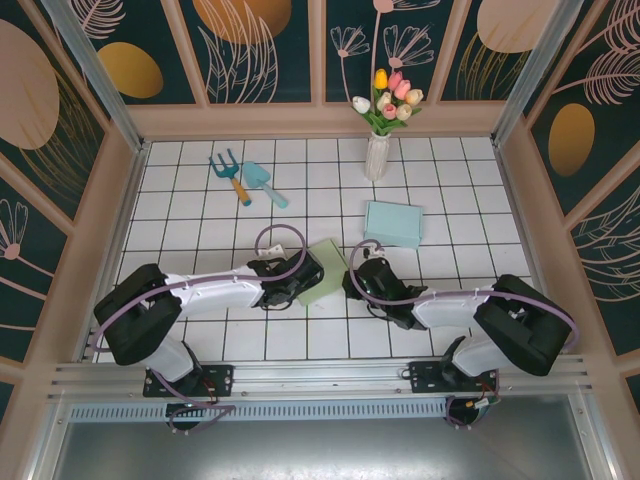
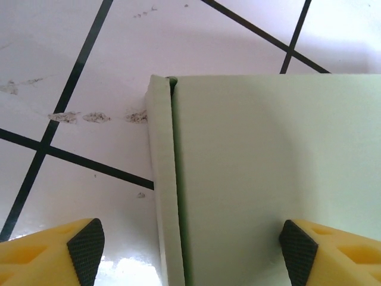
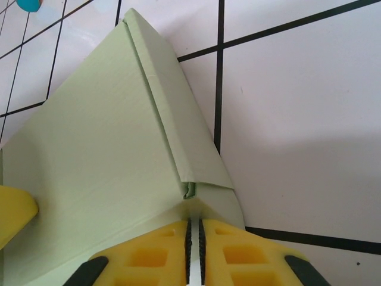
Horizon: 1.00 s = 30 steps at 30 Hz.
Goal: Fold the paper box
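Observation:
The pale green paper box lies flat on the tiled table between my two grippers. My left gripper is at its left side, open. In the left wrist view its jaws stand wide: one black pad is over bare tile and the other pad over the box's top panel, with the box's folded side edge between them. My right gripper is at the box's right corner. In the right wrist view it is pinched shut on the thin corner of the box, beside a folded side flap.
A light blue flat box lies behind and to the right. A white vase of tulips stands at the back. A blue garden fork and trowel lie at the back left. Wooden walls enclose the table.

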Motion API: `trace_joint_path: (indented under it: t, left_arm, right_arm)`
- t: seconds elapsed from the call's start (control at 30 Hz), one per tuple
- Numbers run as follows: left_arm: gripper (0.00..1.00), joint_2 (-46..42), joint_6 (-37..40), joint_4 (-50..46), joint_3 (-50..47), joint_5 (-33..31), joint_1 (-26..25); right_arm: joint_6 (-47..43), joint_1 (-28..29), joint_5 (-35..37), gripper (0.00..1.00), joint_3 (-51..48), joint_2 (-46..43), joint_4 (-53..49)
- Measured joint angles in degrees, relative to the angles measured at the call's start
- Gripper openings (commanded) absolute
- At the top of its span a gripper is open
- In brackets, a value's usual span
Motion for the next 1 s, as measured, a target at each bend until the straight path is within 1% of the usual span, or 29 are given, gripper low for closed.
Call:
trace_joint_path:
  t: [0.1,0.17,0.3,0.37,0.43,0.5,0.57,0.7,0.8,1.0]
  left_arm:
    - [0.89,-0.92,6.27,-0.57,0.52,-1.66,-0.26]
    - [0.91,-2.62,11.54,0.31,0.5,-2.62,-0.26]
    - [0.91,-7.74,24.0,7.43,-0.17,-2.69,0.37]
    - [0.91,-9.11,30.18,11.47,0.02,-1.29,2.08]
    - [0.9,-8.0,35.63,14.14,1.36,0.7,5.05]
    - [0.88,-4.24,40.46,16.17,3.93,3.39,8.26]
    - [0.87,0.02,43.74,17.68,6.23,5.35,10.49]
    - [0.81,6.73,47.69,19.56,7.69,9.86,12.9]
    - [0.79,11.21,49.13,20.22,9.33,13.49,13.16]
    - [0.73,14.51,49.03,23.82,9.53,19.76,13.22]
  right_arm:
    - [0.22,-0.33,-0.96,0.11,-0.44,0.0,0.35]
    - [0.59,-0.39,-1.57,0.09,-0.74,-0.02,0.35]
    - [1.42,-1.55,-2.86,0.05,-1.22,-0.28,0.39]
    - [1.73,-2.43,-3.56,0.02,-1.57,-0.66,0.39]
    - [2.25,-3.34,-4.55,0.01,-1.88,-0.79,0.46]
    - [2.78,-4.02,-5.62,0.01,-2.23,-0.79,0.76]
    - [3.02,-4.48,-6.8,0.01,-2.45,-0.76,1.07]
    - [3.45,-4.59,-8.35,0.01,-2.73,-0.66,1.95]
    - [3.87,-5.05,-9.03,0.01,-2.91,-0.26,2.62]
    - [4.24,-6.58,-10.71,0.01,-3.08,1.64,4.28]
